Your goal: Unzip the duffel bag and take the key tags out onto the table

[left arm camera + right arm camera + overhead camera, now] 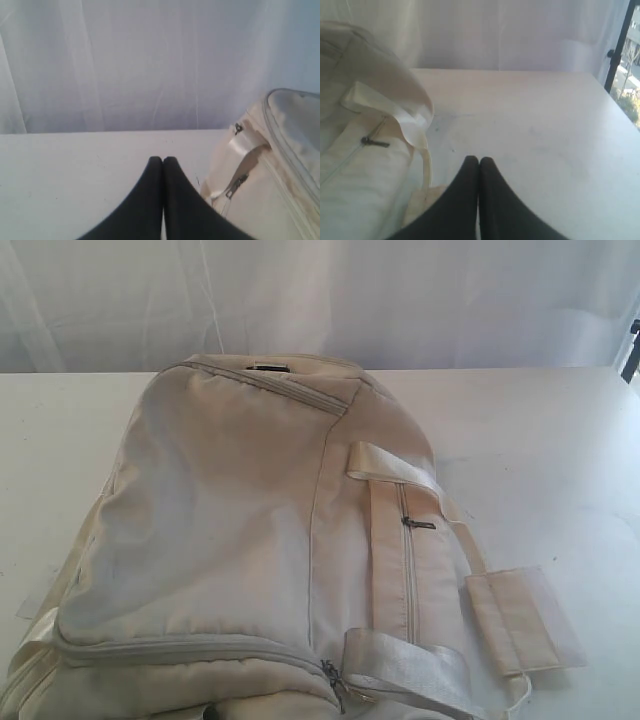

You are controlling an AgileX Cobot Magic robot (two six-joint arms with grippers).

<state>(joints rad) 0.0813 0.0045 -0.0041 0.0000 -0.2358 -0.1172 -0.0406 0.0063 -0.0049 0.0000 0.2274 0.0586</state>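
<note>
White table (560, 440), pale curtain (320, 300) behind; one zipped bag (230, 540) mid-table; left gripper (163, 159) and right gripper (479, 159) pressed together, empty.

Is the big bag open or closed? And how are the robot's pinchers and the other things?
Large cream-beige fabric duffel bag: lying on the table, its visible zippers look closed.
Pale webbing handle: lying slack on the bag, not held.
Black left gripper: jaws shut, empty.
Black right gripper: jaws shut, empty.
Wide white table: carrying the bag.
</note>
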